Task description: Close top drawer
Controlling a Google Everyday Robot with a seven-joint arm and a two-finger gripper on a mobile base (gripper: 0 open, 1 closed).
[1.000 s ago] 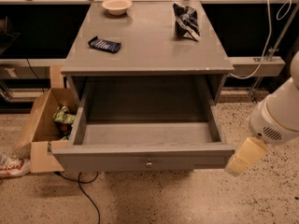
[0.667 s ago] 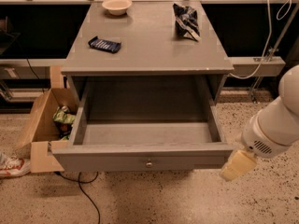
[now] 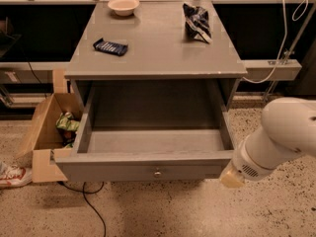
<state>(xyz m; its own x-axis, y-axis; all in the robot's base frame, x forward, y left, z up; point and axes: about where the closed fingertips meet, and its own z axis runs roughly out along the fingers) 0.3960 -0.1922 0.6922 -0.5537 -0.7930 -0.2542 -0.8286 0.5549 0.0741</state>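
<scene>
The top drawer (image 3: 123, 172) of the grey cabinet stands pulled far out toward me, and its inside shows empty. Its flat front faces the floor side of the view, with a small round silver knob (image 3: 157, 172) at its centre. The lower drawers are hidden beneath it. My white arm comes in from the right. The gripper (image 3: 231, 177) shows as a cream tip right next to the right end of the drawer front, at about the height of the front panel. I cannot tell whether it touches the front.
On the cabinet top (image 3: 158, 53) lie a white bowl (image 3: 123, 6), a dark snack bag (image 3: 197, 21) and a blue packet (image 3: 110, 46). An open cardboard box (image 3: 44, 137) stands to the left on the floor, with a shoe (image 3: 10, 174) and a black cable (image 3: 91, 206) nearby.
The arm and its gripper have moved left and lower, from out at the right side to the right end of the drawer front. The drawer has not moved.
</scene>
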